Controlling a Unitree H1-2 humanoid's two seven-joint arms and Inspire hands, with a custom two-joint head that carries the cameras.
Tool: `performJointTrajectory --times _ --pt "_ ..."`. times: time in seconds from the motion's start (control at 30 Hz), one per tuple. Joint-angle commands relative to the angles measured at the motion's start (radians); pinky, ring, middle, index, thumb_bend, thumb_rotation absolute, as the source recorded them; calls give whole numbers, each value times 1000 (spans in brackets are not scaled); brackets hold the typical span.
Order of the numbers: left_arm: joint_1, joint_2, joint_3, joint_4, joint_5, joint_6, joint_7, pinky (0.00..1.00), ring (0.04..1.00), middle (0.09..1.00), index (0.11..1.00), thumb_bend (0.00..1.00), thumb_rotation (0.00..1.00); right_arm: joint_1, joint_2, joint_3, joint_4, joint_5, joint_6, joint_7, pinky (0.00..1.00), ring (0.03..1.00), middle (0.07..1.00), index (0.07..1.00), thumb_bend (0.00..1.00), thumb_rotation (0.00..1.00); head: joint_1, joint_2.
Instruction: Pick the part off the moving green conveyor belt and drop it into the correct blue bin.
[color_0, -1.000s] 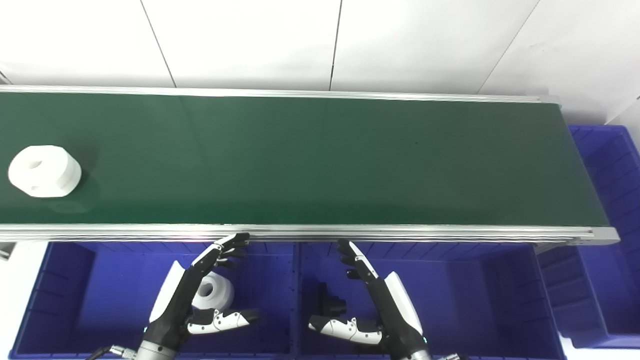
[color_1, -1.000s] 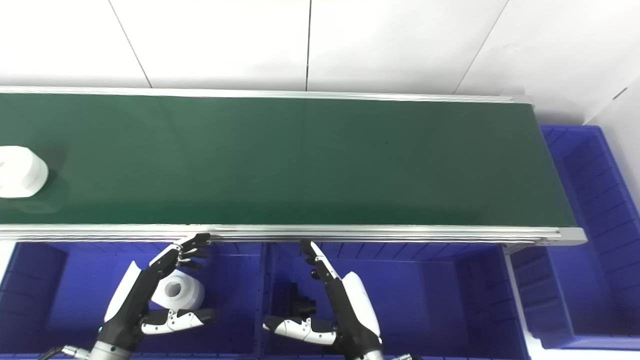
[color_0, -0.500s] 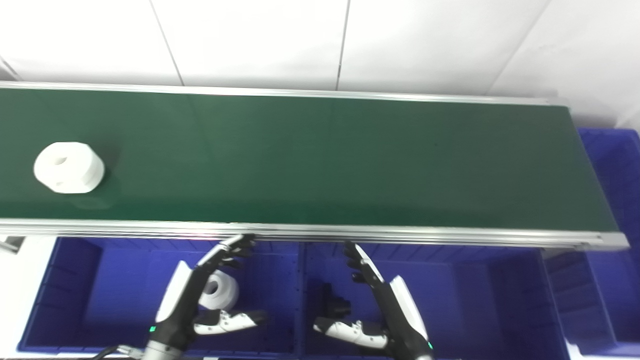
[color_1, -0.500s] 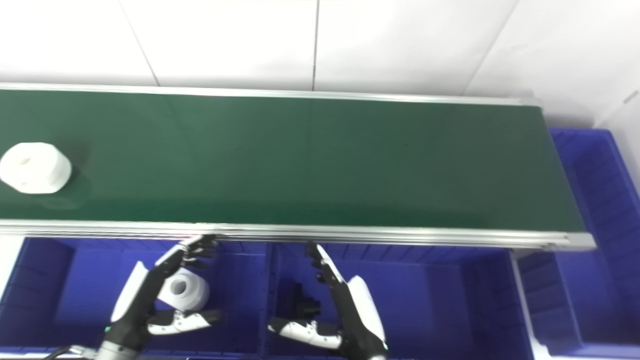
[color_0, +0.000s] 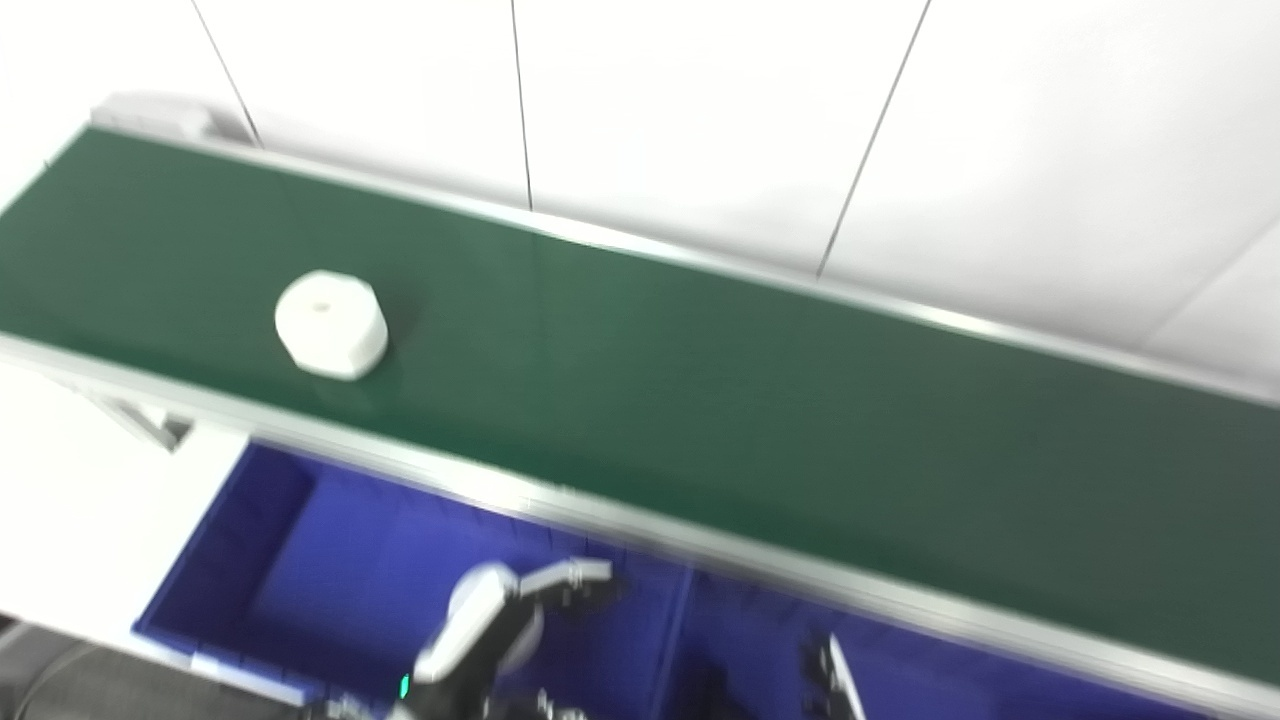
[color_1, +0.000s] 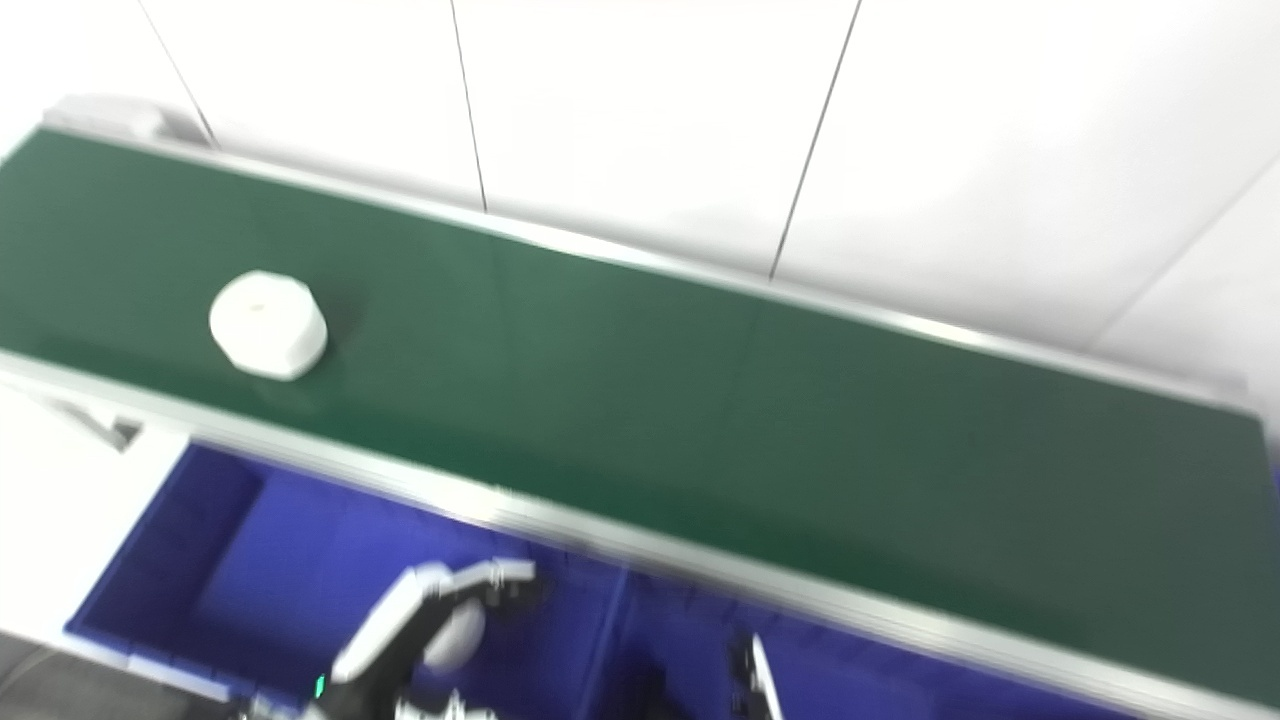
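Observation:
A white hexagonal part (color_0: 331, 324) with a centre hole lies on the green conveyor belt (color_0: 720, 400), towards its left end. My left hand (color_0: 490, 620) hovers low over the left blue bin (color_0: 300, 560), below the belt's near rail, fingers stretched out and holding nothing. It is well right of and below the part. A white roll-like part (color_1: 455, 640) in that bin is mostly hidden behind the hand. Only the fingertips of my right hand (color_0: 832, 685) show at the bottom edge, over the neighbouring blue bin (color_0: 760, 640). The picture is blurred.
The belt's silver near rail (color_0: 620, 520) runs between the belt and the bins. A white wall (color_0: 700, 120) stands behind the belt. A white surface (color_0: 80, 500) lies left of the bins. The belt's left end (color_0: 150, 110) is at the top left.
The camera has swung left and tilted, so the whole picture has shifted and blurred. The white part has travelled right along the belt. Both hands stay over the bins, the right one now mostly out of view.

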Motion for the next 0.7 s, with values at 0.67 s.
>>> performJointTrajectory --times 0.67 --pt "-76 119 -16 -198 -125 -35 67 583 681 727 710 987 323 -61 4 0 81 -1 -76 -12 869 921 930 995 878 445 45 -146"
